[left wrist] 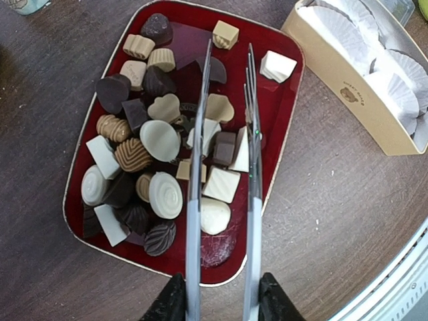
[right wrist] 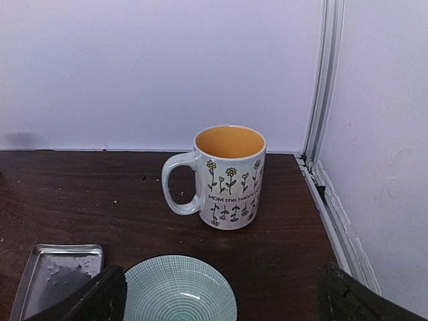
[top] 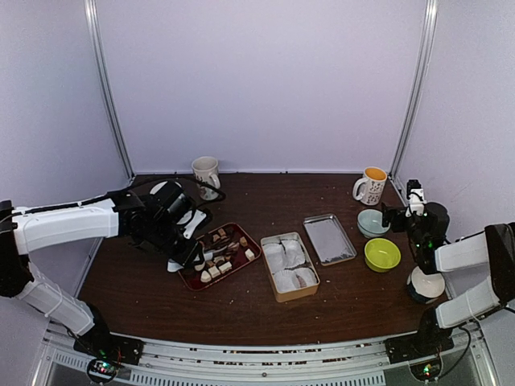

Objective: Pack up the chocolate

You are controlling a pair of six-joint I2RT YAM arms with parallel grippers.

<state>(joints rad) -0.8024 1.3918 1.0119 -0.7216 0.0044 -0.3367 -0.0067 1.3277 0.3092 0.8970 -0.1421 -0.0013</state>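
Note:
The chocolate [left wrist: 160,140] is a heap of small white, tan and dark pieces in a red tray [left wrist: 221,251], seen also from above [top: 219,256]. My left gripper [left wrist: 221,301] is partly open around the handle end of silver tongs [left wrist: 194,200]. The tongs reach out over the tray with their two tips standing apart above the pieces. A tan box [left wrist: 348,93] lined with white paper cups stands right of the tray [top: 278,296]. My right gripper [right wrist: 221,301] hangs open at the far right, holding nothing, over a teal bowl [right wrist: 179,291].
A flowered mug with an orange inside [right wrist: 229,177] stands at the back right, and a white mug [top: 206,173] at the back left. A metal lid [top: 329,239] lies right of the box. A green bowl [top: 381,254] and a white bowl [top: 425,284] sit near the right arm.

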